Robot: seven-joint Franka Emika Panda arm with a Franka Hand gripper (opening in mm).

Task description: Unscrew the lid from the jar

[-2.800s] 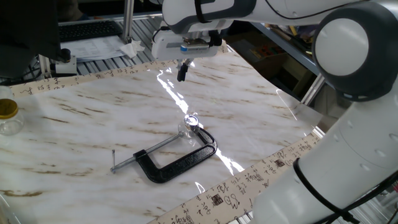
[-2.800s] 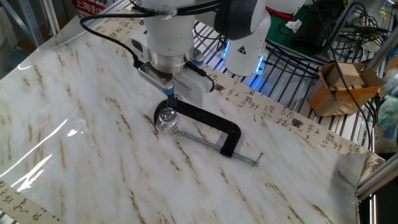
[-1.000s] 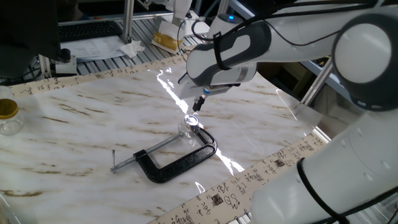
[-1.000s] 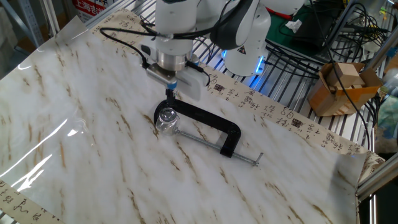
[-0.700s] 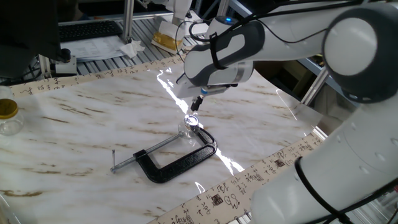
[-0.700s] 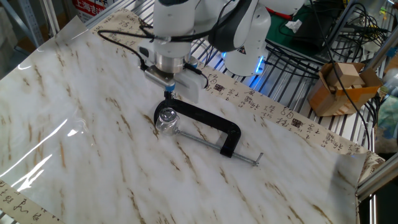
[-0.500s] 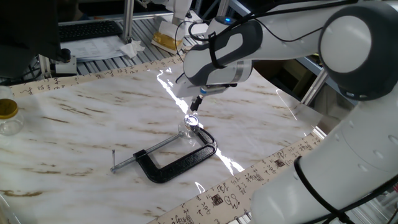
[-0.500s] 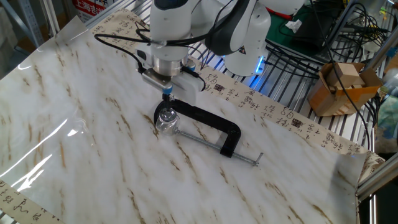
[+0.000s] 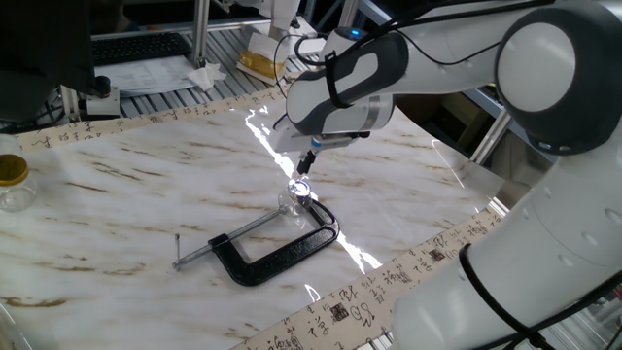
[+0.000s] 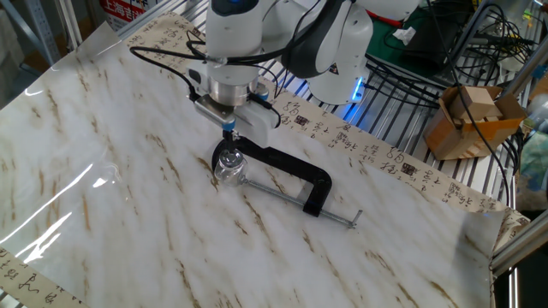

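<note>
A very small clear jar (image 9: 293, 201) (image 10: 229, 169) stands on the marbled table, held in the jaws of a black C-clamp (image 9: 274, 253) (image 10: 291, 174). Its tiny clear glinting lid (image 9: 300, 189) (image 10: 229, 158) sits on top. My gripper (image 9: 307, 162) (image 10: 228, 133) hangs just above the lid, its fingers close together and pointing down at it. I cannot tell whether the fingertips touch the lid.
A larger clear jar with a yellow-gold lid (image 9: 14, 182) stands at the far left of the table. A patterned tape strip (image 9: 369, 292) borders the table edges. A cardboard box (image 10: 467, 120) and wire racks sit beyond the table.
My gripper has come down from high above the table to just over the jar's lid. The jar and the clamp have not moved.
</note>
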